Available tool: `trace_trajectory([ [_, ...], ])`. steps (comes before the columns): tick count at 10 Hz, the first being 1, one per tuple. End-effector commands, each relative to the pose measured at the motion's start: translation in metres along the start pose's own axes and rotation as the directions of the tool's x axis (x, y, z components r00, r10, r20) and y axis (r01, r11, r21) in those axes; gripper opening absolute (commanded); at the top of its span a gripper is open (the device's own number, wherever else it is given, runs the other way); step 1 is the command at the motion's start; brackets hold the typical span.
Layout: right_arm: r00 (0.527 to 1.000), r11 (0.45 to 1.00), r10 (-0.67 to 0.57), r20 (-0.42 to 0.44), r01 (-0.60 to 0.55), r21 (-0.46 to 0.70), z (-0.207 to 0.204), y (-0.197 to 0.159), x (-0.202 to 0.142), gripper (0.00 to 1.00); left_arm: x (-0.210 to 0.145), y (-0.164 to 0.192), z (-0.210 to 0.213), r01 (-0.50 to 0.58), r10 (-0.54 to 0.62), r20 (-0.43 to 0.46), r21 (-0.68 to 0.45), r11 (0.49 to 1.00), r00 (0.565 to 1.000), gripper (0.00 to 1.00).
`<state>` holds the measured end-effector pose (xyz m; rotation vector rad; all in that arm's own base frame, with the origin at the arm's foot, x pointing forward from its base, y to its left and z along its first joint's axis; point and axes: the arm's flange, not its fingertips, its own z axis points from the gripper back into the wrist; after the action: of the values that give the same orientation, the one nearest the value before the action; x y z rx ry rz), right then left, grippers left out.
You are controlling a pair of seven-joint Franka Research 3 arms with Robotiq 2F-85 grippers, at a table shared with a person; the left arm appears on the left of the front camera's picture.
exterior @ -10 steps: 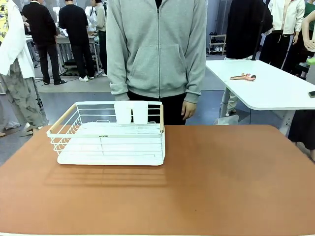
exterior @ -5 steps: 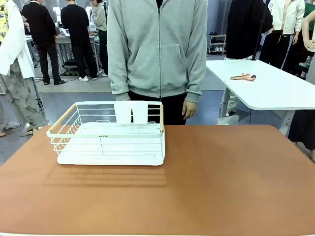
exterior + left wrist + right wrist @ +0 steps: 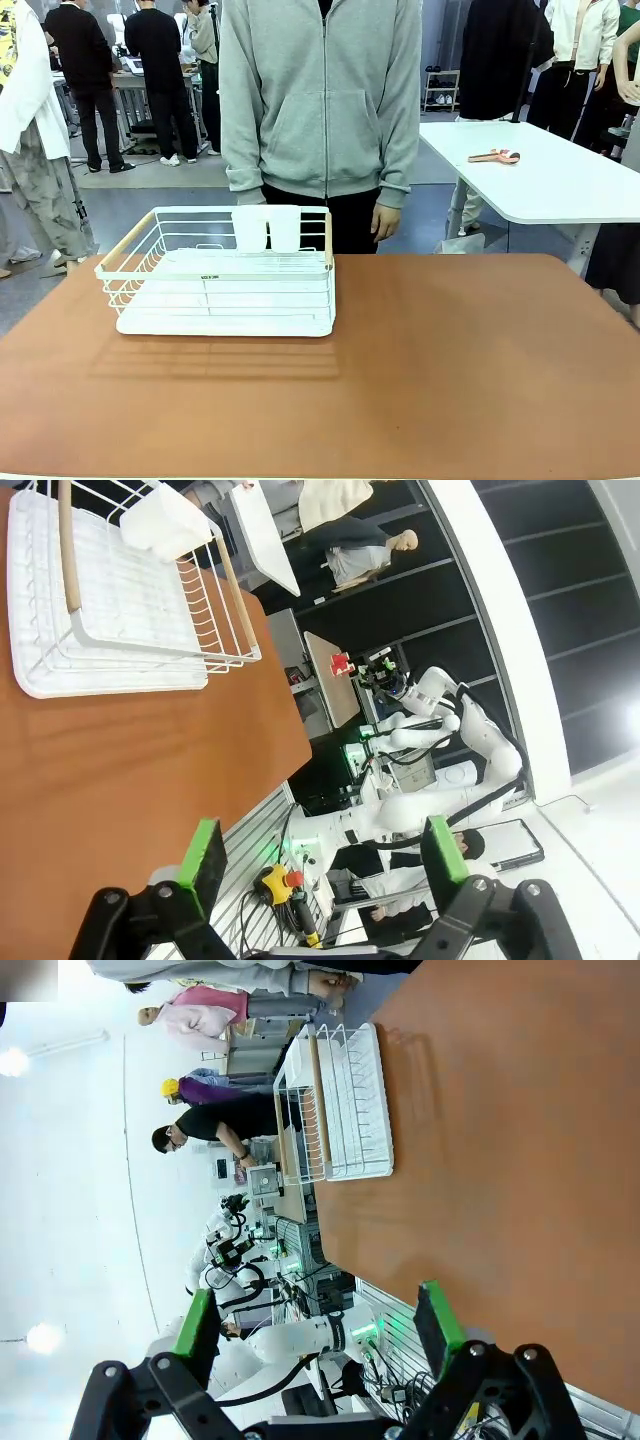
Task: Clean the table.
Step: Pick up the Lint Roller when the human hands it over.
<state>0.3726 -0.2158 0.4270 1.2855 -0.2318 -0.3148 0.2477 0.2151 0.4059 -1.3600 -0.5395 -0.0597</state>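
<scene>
- A busy workroom lies behind the reddish-brown table (image 3: pixel 450 370), with people standing farther back and a smaller glossy white table (image 3: pixel 540 180) off to the robot's right.
- On the white table rests a small pinkish tool (image 3: pixel 495 155).
- A person in a grey zip hoodie (image 3: pixel 320 100) stands at the far edge of the brown table, arms down; one hand (image 3: pixel 383 222) hangs just above that edge.
- A white wire dish rack (image 3: pixel 225 275) with pale wooden handles sits on the brown table, on the robot's left half and towards the far side.
- Two white cups (image 3: pixel 266 228) hang side by side at the rack's far rail.
- In the left wrist view, the left gripper (image 3: pixel 322 850) has its jaws spread wide, with nothing between the green pads (image 3: pixel 205 850).
- It hangs above the table's near edge; the brown top (image 3: pixel 130 770) stretches away from it, and the rack (image 3: pixel 110 600) lies well apart, farther along the top.
- In the right wrist view, the right gripper (image 3: pixel 316 1325) is likewise spread wide and holds nothing.
- It too is raised off the table (image 3: pixel 500 1140), near its edge, with the rack (image 3: pixel 345 1100) far across the top from it.
</scene>
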Motion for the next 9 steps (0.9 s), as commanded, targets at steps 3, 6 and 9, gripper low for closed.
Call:
trace_trajectory([
  [3, 1.0, 1.0, 0.009, 0.014, -0.009, 0.007, 0.0065, 0.0055, -0.0027, 1.0, -0.0053, -0.0054, 0.0039, 0.023, -0.023, 0.019, -0.018, 1.0, 1.0, 1.0],
  [6, 1.0, 1.0, 0.009, 0.014, -0.009, 0.007, 0.0065, 0.0055, -0.0027, 1.0, -0.0053, -0.0054, 0.0039, 0.023, -0.023, 0.019, -0.018, 1.0, 1.0, 1.0],
  [9, 1.0, 1.0, 0.009, 0.014, -0.009, 0.007, 0.0065, 0.0055, -0.0027, 1.0, -0.0053, -0.0054, 0.0039, 0.023, -0.023, 0.019, -0.018, 1.0, 1.0, 1.0],
])
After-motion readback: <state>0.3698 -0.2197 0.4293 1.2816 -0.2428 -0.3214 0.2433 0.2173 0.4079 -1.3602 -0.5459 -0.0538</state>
